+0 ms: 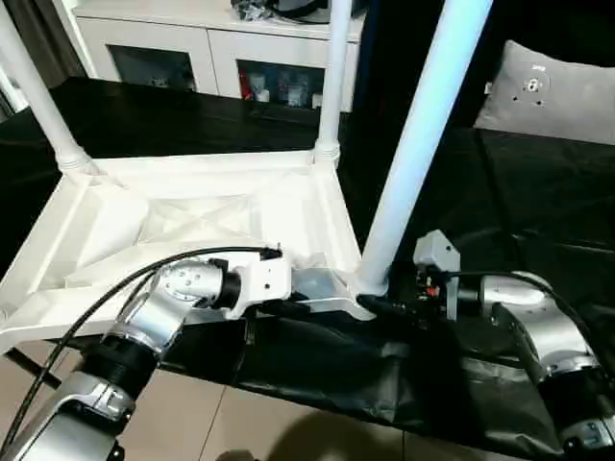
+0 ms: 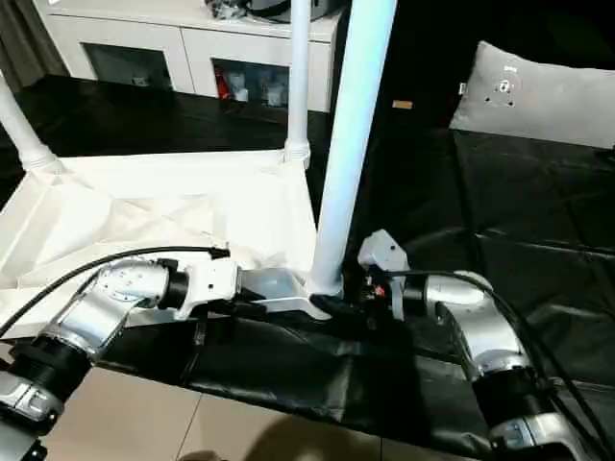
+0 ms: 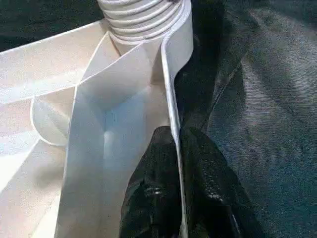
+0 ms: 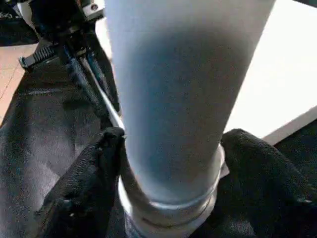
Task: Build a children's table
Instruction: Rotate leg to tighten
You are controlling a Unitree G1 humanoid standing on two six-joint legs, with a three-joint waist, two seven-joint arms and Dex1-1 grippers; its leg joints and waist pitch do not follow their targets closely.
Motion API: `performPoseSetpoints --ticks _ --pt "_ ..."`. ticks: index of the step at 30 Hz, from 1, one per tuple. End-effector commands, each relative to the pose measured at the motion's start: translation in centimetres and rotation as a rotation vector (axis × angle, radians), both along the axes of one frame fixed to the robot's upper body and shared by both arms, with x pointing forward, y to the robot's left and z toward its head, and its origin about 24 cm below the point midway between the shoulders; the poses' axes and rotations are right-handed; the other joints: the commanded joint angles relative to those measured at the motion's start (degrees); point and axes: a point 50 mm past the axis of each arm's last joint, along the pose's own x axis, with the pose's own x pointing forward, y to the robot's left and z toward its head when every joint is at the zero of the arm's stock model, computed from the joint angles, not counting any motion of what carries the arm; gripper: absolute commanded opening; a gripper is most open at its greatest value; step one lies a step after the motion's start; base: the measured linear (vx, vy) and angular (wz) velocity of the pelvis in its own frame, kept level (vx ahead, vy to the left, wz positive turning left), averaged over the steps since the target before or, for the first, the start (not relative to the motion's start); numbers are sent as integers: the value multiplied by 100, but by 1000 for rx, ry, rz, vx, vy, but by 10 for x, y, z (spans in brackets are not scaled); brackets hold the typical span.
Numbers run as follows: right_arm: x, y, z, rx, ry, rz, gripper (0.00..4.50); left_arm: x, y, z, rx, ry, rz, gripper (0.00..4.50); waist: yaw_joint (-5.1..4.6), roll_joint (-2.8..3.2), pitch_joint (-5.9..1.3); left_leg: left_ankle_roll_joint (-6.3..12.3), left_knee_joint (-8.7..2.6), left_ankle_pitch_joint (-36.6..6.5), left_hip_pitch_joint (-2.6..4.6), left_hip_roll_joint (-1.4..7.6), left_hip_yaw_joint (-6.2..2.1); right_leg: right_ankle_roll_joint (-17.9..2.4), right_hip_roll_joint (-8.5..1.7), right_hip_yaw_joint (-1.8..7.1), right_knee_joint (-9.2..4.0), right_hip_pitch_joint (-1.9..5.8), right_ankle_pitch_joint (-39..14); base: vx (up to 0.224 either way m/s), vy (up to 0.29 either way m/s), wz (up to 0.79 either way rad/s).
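Note:
The children's table lies upside down on a black cloth, its ribbed white top (image 1: 183,221) facing up. Three white legs stand in corner sockets: the near leg (image 1: 415,134), a far leg (image 1: 333,77) and a leg at the far left (image 1: 38,96). My left gripper (image 3: 176,144) is shut on the top's thin front rim (image 3: 171,89), just left of the near leg's socket. My right gripper (image 4: 171,148) comes in from the right and clasps the near leg's base (image 4: 168,99), a black finger (image 4: 94,163) pressing each side just above the collar.
The black cloth (image 1: 538,211) covers the work surface and hangs over its front edge; tan floor (image 1: 250,423) shows below. A white cabinet (image 1: 192,48) stands behind. A grey pillow (image 1: 548,91) lies at the back right.

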Motion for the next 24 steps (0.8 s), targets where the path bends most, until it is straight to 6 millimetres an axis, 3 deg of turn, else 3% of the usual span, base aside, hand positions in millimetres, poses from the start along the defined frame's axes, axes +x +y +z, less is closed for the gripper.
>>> performPoseSetpoints --ticks 1,5,14,18,19,20,24 --pt "0 0 0 15 14 4 311 -14 -6 -16 62 65 -88 0 -20 -60 -307 464 -341 -393 -26 271 -16 -1089 -535 366 -403 310 -210 0 0 0" --pt "-2 1 -1 21 24 12 280 -14 -5 -17 64 67 -85 0 -19 -60 -311 445 -341 -395 -25 272 -18 -1078 -532 366 -400 313 -199 0 0 0" --pt "-10 7 -10 48 73 10 268 -15 -8 -16 11 92 -55 0 -18 -77 -309 475 -338 -374 -31 275 -11 -1113 -541 371 -391 321 -132 0 0 0" --pt "-12 16 -17 62 119 -66 267 -16 -13 -11 -56 106 -9 0 -39 -32 -295 392 -361 -454 -19 280 -26 -1062 -539 371 -414 307 -377 0 0 0" --pt "-11 24 -22 48 130 -128 267 -14 -16 -11 -64 101 34 0 -49 29 -290 322 -369 -542 -13 265 -32 -1022 -545 373 -434 296 -557 0 0 0" --pt "-11 24 -23 47 131 -132 267 -14 -16 -11 -64 101 38 0 -70 0 -276 298 -382 -608 -15 267 -28 -993 -527 367 -463 295 -643 0 0 0" --pt "3 52 -28 109 164 -368 267 -6 -38 -10 -139 67 239 0 -185 57 -225 55 -441 -1165 25 254 -42 -809 -536 370 -577 271 -1696 0 0 0"
